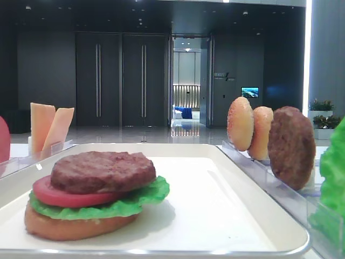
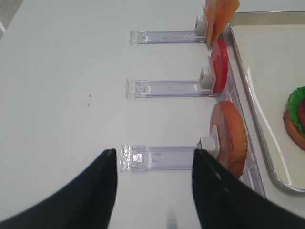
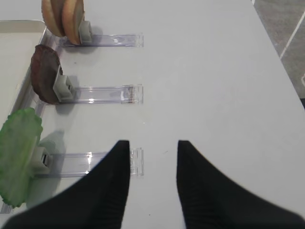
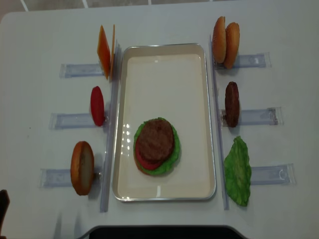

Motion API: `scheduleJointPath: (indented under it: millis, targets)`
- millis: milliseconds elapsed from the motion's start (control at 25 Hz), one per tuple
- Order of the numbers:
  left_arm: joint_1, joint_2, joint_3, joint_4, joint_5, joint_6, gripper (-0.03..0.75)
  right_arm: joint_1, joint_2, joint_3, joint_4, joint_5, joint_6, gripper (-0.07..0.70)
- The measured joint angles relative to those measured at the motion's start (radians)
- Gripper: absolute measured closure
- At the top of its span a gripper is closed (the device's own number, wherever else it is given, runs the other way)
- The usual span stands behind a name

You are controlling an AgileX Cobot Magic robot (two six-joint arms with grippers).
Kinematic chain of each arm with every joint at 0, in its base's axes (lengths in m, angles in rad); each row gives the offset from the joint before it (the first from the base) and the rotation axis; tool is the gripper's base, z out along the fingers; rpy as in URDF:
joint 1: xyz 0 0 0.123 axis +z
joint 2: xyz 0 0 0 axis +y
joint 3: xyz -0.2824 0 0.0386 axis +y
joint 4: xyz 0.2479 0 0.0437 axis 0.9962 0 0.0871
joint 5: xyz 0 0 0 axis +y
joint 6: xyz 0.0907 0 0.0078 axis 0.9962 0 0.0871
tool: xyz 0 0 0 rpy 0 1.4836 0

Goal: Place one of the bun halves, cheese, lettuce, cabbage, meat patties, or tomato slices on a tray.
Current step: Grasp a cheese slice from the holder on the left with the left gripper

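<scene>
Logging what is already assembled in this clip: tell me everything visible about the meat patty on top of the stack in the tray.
The meat patty is a thick, round, dark-brown disc with a rough, grainy surface and looks like a model food piece. It lies flat as the top layer of the stack, directly on a red tomato slice, which sits on ruffled green lettuce over a tan bun half. The stack is in the near half of the white tray. Nothing rests on the patty, and no gripper touches it.
</scene>
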Motion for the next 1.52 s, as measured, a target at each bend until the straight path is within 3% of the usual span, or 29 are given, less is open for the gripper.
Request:
scheduleJointPath:
  millis: [320,800,1520]
  targets:
    - [0.000,0.028,-0.033,0.000,0.007,-0.016,0.325,0.000,0.000,0.000,0.000,0.000,0.000,0.395]
    - [0.000,0.349,-0.048,-0.001,0.007,-0.084,0.325,0.000,0.000,0.000,0.000,0.000,0.000,0.395]
    - [0.000,0.957,-0.362,-0.002,0.037,-0.116,0.325,0.000,0.000,0.000,0.000,0.000,0.000,0.395]
